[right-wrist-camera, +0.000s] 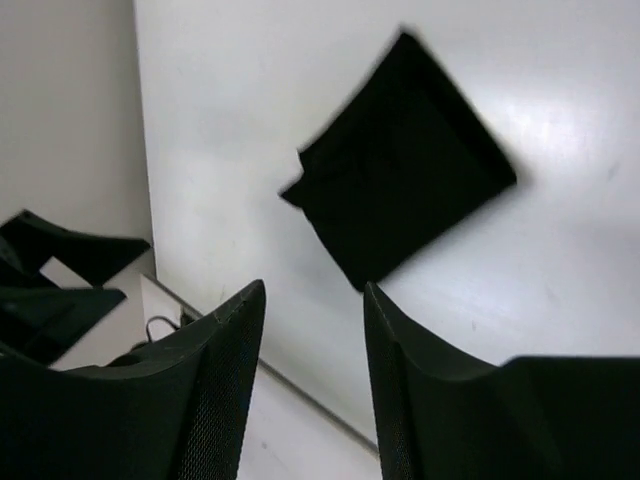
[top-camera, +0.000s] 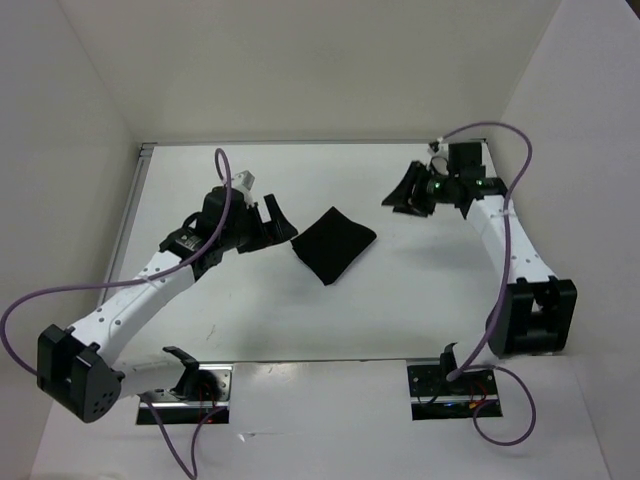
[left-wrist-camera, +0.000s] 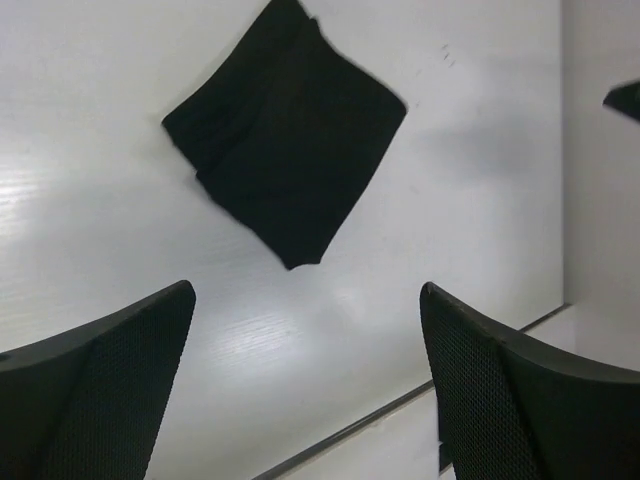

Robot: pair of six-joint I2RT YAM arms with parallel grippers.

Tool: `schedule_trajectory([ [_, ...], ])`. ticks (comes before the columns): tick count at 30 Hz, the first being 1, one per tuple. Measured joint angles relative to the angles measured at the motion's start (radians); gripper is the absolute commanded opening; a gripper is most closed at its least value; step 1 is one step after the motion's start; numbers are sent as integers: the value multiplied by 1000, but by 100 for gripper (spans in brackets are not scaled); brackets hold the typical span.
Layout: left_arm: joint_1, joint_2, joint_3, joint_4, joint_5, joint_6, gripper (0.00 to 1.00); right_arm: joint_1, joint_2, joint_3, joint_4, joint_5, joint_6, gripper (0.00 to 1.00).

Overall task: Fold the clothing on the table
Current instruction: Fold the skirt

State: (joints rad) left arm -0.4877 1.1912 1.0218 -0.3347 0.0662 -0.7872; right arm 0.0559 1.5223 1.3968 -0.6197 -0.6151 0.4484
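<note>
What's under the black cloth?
The clothing lies on the white table, which shows all around it. Anything beneath its folded layers is covered.

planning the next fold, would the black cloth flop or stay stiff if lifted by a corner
Probably floppy: the clothing lies flat in soft folded layers, so a lifted corner would likely unfold. Seems thin, so probably light. Pushed on the table, it may bunch.

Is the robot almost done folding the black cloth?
It looks nearly done, maybe finished. Done: the clothing lies on the table as a small, flat, layered square. In hand: nothing; the left gripper and the right gripper both stand open and apart from it. Left: perhaps one more fold, or a tidy of the uneven edges, if a smaller bundle is wanted.
</note>
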Motion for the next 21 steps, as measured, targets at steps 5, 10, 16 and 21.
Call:
schedule_trajectory([
  [5,0,-42,-99,-30,11,-1,100,11,-185,-339,-29,29,32,53],
  [10,0,-209,-211,-49,14,-3,100,3,-459,-564,-48,119,127,77],
  [16,24,-386,-241,-55,11,-3,100,-8,-613,-598,-47,157,198,100],
  [21,34,-402,-283,-58,21,-8,100,-8,-594,-599,-47,169,226,100],
])
